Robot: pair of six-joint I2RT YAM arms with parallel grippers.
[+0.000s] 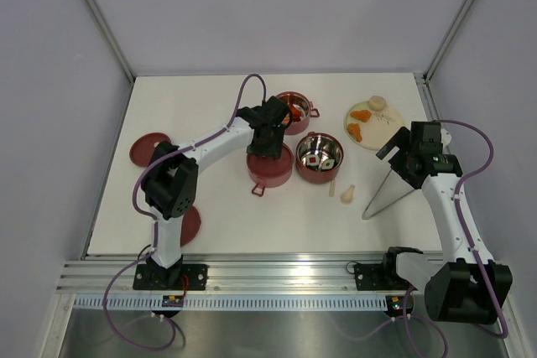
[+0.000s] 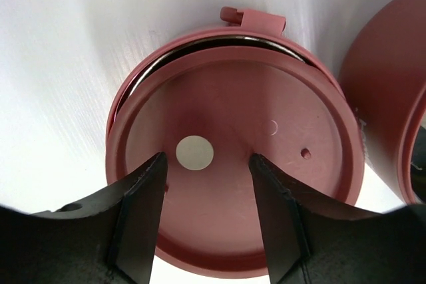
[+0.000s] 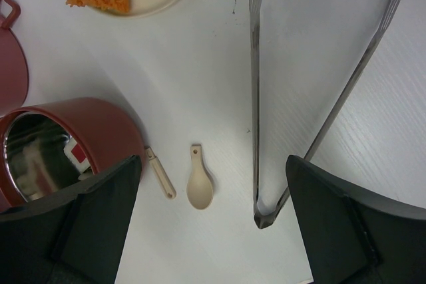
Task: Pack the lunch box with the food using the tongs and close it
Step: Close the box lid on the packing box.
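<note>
White tabletop [image 1: 218, 224] holds everything. Left gripper [image 2: 208, 164] hovers unclenched, its 2 fingers straddling a lidded dark-red bowl [image 2: 233, 164]. Right gripper [image 3: 213, 231] is spread wide above the tongs [image 3: 256, 98], grasping nothing.

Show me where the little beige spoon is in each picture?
Top external: the spoon lies on the table at middle right, between the open bowl and the tongs.
Left wrist: not in this picture.
Right wrist: the spoon sits low in the middle, left of the tongs.
Shared landmark: the open bowl with its shiny steel inside, just left of the spoon in both views.
</note>
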